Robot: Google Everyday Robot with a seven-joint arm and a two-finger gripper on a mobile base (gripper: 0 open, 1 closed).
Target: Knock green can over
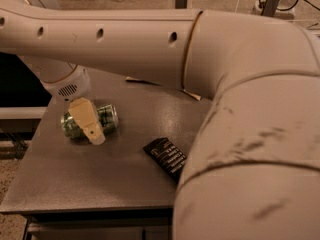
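The green can [109,118] lies on its side on the left part of the grey table [100,179], its silver end pointing right. My gripper [94,133] hangs from the cream wrist [67,86] and sits directly over the front of the can, covering its middle. The gripper looks to be touching the can or just above it. My large cream arm [200,49] spans the whole top and right of the view.
A black snack bar wrapper [167,156] lies flat on the table right of the can, partly under my arm. A pale sliver of a bag [192,95] shows below the arm at the back. The table's front edge [90,206] is near.
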